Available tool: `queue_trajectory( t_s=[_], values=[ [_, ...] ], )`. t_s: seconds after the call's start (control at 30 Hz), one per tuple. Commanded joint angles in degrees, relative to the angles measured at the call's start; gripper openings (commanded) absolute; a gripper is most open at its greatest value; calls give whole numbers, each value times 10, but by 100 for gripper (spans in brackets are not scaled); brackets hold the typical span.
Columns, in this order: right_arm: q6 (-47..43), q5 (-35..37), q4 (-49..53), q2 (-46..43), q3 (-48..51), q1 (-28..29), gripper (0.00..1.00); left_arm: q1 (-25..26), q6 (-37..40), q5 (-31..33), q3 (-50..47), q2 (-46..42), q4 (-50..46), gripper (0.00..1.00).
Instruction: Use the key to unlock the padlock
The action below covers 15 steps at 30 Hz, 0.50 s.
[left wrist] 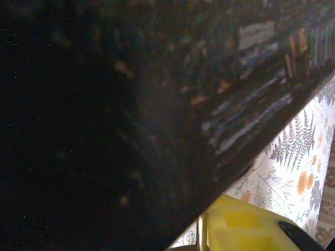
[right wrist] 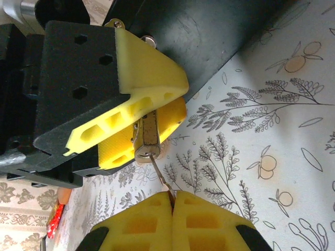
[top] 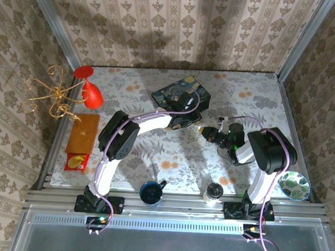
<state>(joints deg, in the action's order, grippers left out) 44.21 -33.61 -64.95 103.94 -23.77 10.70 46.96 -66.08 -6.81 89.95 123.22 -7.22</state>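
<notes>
Here the left claw [right wrist: 155, 112] clamps the padlock [right wrist: 147, 137] beside the dark box [right wrist: 209, 31]; the right claw [right wrist: 172, 201], pinched on the key [right wrist: 159, 175], holds its tip in the padlock. Insertion looks done, so the next move probably calls for a twist against a steady hold.

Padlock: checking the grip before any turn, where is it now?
Right wrist view, centre-left: the padlock is pinched in the left gripper beside the box, with the key held by the right gripper just below.
</notes>
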Motion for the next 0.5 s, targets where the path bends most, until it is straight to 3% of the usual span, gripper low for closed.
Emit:
queue_trajectory(
  t_s=[0.0, 0.47],
  values=[
    [8, -4, -1, -21, 1, 7, 0, 6, -7, 7, 0, -36, 32, 13],
    [41, 5, 25, -40, 18, 13, 0, 10, -7, 40, -2, -42, 19, 11]
  ],
)
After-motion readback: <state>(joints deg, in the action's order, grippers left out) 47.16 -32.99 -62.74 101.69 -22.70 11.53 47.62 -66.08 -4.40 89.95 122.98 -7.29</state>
